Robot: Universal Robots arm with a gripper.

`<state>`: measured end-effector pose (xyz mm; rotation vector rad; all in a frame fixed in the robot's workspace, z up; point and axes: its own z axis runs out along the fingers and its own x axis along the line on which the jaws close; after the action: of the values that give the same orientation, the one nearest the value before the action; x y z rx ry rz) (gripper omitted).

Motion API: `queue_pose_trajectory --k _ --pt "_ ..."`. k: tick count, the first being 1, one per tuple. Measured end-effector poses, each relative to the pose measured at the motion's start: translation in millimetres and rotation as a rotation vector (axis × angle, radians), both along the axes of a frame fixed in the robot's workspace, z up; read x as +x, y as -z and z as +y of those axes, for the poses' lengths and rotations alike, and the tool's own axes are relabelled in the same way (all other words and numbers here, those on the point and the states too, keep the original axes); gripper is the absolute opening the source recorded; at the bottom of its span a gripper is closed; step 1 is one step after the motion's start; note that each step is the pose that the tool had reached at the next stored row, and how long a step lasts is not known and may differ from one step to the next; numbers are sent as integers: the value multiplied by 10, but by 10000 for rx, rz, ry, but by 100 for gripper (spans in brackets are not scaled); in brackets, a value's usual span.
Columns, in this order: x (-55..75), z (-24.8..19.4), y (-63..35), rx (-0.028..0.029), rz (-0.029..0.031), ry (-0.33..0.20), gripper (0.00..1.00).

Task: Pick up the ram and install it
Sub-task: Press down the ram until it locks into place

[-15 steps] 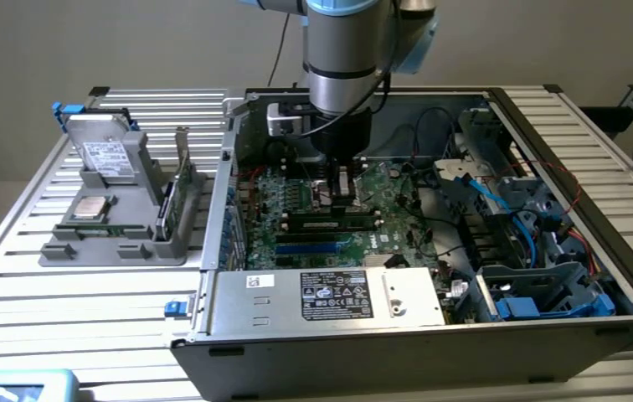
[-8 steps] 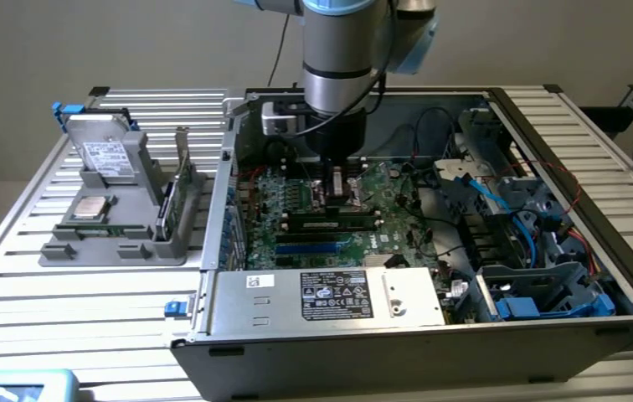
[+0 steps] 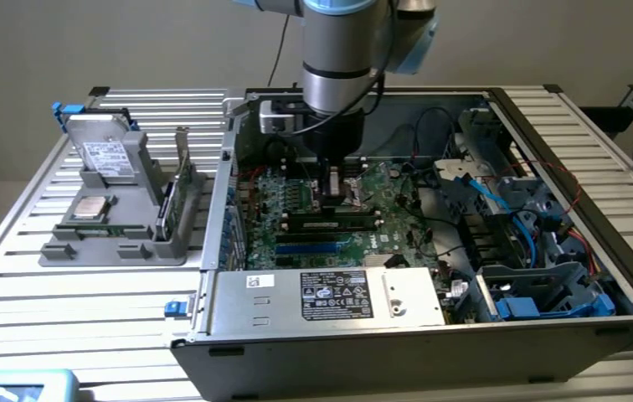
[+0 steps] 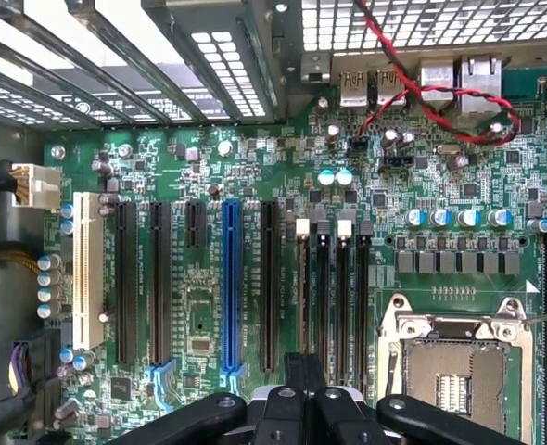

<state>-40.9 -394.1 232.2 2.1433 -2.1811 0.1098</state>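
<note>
the end effector [image 3: 337,186] is low inside the open computer case [image 3: 540,126], and it is closed on nothing. the ram [image 3: 333,224] lies just beneath it on the motherboard [image 4: 255,158], in a slot, long axis across the exterior view.

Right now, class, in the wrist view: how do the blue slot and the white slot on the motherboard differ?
Colour: the blue slot is bright blue, the white slot cream-white.
Width: the white slot is broader, the blue slot slimmer.
Place: the white slot sits at the board's edge, while the blue slot lies further in, with black slots on both sides.
Shared: both are long, empty and parallel on the green motherboard.
</note>
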Motion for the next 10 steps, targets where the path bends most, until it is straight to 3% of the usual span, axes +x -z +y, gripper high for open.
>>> queue_pose_trajectory --k 5,10 --pt "-21 18 1 -3 5 55 11" --pt "-56 20 4 -39 4 111 11"
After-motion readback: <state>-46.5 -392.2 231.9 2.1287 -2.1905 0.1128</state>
